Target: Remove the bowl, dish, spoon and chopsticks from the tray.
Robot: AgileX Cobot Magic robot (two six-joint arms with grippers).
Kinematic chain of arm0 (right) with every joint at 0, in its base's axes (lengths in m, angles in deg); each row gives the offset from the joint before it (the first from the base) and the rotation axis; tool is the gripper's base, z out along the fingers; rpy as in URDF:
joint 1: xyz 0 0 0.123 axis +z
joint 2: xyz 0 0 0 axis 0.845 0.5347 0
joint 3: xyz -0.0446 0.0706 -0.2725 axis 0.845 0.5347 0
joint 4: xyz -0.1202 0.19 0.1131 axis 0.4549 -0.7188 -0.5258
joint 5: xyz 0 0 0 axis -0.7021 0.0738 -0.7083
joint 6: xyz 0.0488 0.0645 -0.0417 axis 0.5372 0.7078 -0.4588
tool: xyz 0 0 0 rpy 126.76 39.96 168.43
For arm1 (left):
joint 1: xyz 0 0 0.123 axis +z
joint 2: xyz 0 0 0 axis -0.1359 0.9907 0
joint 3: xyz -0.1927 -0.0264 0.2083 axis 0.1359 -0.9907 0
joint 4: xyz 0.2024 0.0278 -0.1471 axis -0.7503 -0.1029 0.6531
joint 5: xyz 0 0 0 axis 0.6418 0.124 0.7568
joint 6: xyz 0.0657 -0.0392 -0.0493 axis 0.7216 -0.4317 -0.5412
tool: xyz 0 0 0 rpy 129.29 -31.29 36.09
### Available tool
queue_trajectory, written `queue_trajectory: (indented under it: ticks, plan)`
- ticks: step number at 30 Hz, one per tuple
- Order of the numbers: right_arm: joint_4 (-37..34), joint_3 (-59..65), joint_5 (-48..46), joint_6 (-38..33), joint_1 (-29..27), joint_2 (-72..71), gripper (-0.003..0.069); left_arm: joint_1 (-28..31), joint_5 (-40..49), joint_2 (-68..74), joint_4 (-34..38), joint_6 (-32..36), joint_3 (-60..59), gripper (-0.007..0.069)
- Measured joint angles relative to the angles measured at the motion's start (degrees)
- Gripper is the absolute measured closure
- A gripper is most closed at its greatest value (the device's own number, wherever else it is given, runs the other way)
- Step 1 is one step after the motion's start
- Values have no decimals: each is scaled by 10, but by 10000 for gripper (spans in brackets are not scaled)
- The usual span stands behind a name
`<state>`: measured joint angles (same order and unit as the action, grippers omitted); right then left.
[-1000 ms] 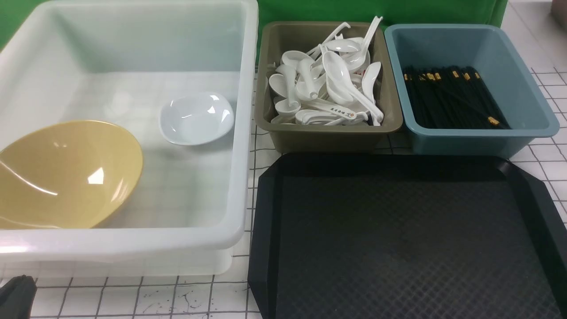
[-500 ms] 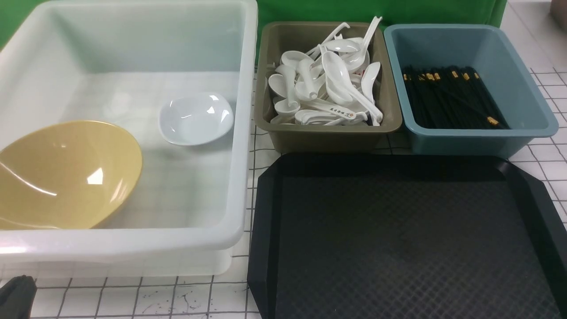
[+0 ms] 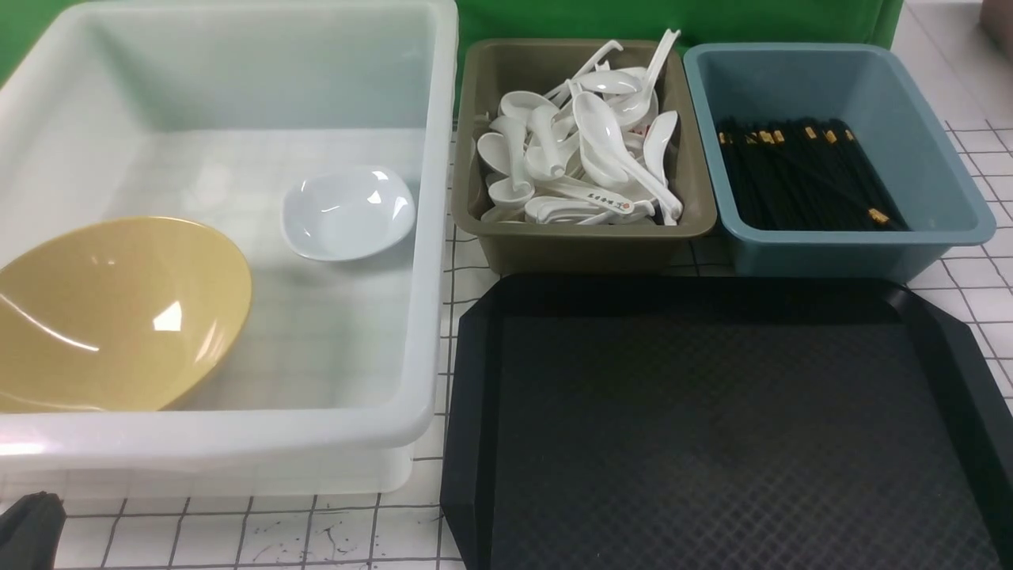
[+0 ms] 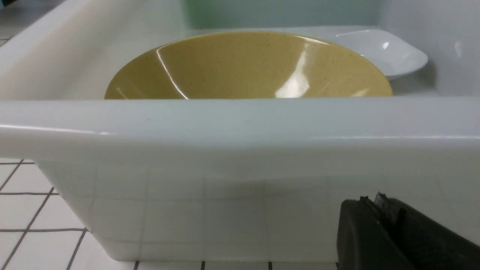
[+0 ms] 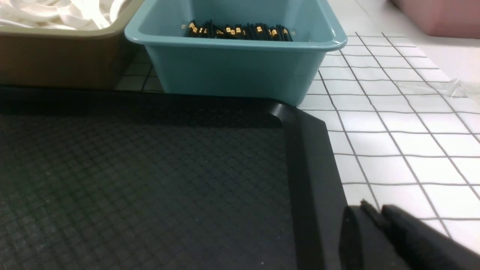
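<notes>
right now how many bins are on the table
3. The big white bin sits left, holding the bowl and dish; the olive bin is behind the tray; the blue bin is right of it.

The left end effector (image 4: pixel 378 204) sits low by the tabletop, its two dark fingers pressed together and holding nothing; the right end effector (image 5: pixel 369 213) is also low, fingers slightly open and empty
</notes>
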<state>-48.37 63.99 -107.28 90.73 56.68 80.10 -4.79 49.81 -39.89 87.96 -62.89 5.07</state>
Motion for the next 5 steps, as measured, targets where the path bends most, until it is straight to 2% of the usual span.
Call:
queue_trajectory:
  ticks: [5]
  plan:
    - [0, 0, 0, 0, 0, 0, 550, 0, 0, 0, 0, 0, 0, 636]
